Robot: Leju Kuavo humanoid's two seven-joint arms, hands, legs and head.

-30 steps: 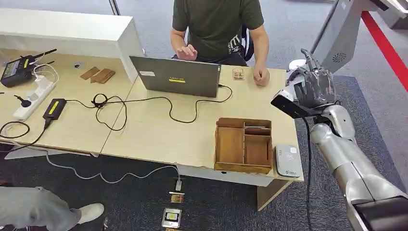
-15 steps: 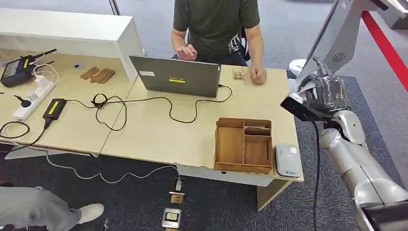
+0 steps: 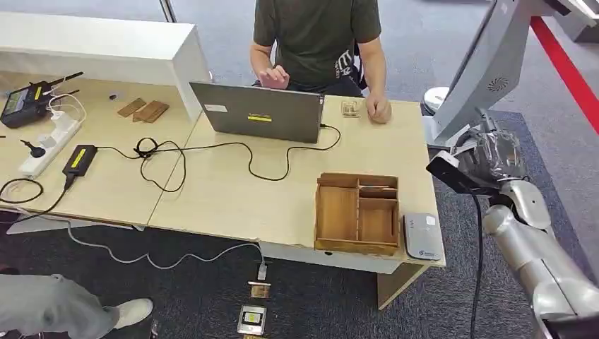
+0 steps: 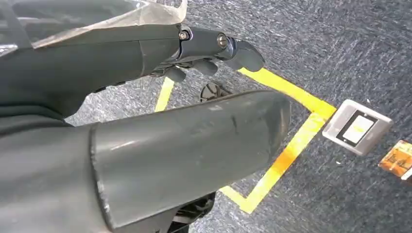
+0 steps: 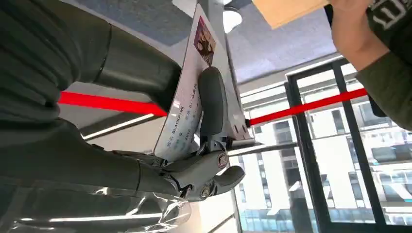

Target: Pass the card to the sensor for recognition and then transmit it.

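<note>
Silver and grey, the right arm reaches up along the right side of the desk [image 3: 233, 205], with the right hand [image 3: 494, 152] raised off the desk's right edge, to the right of the wooden tray [image 3: 358, 212]. In the right wrist view, this hand [image 5: 145, 145] pinches the card [image 5: 187, 97] between the thick thumb and a dark finger [image 5: 212, 102]; the card stands on edge with printed text facing the camera. The sensor [image 3: 423, 236], a flat grey pad, lies at the near right corner of the desk, just beside the tray. The left hand [image 4: 145, 53] hangs over the carpet, its fingers [image 4: 233, 48] loosely curled and holding nothing. A person [image 3: 318, 35] sits at the far side behind a laptop [image 3: 258, 113].
</note>
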